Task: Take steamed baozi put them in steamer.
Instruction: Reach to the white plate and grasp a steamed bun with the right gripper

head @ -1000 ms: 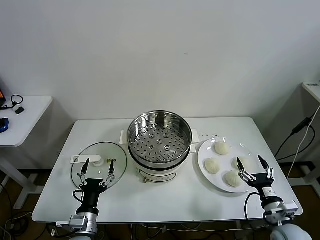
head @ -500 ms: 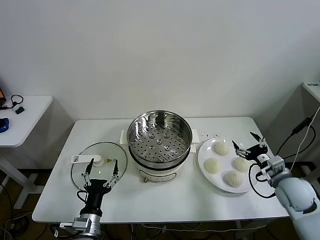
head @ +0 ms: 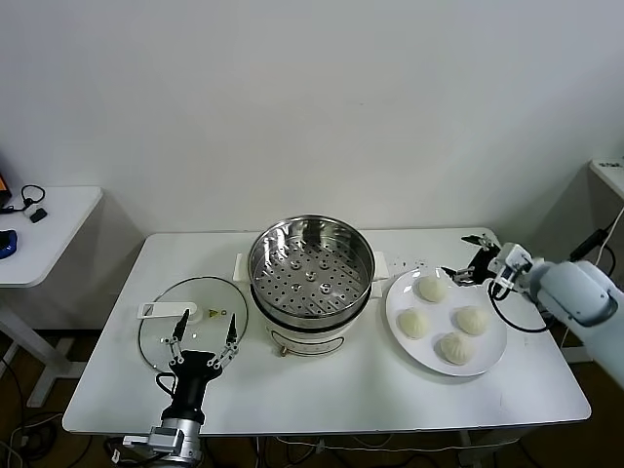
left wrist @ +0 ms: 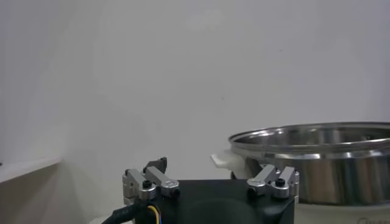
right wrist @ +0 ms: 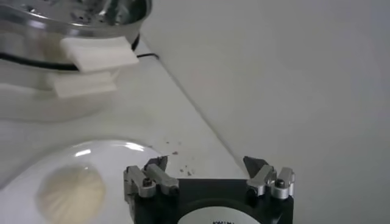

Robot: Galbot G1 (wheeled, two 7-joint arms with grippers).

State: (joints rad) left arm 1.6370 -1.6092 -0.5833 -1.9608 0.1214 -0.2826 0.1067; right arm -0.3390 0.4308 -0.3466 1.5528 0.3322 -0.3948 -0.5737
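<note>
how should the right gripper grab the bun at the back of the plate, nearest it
Probably from straight above: right gripper is open, empty, beside the plate. Close lightly on the baozi's round sides, below the pleated top; its neighbours lie apart.

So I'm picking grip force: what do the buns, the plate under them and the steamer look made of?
The steamed baozi look like soft matte dough, cream-white with pleated tops. The plate looks like glossy white ceramic, possibly melamine. The steamer looks like polished stainless steel, mirror-bright with a perforated tray, on a white base that is probably plastic.
</note>
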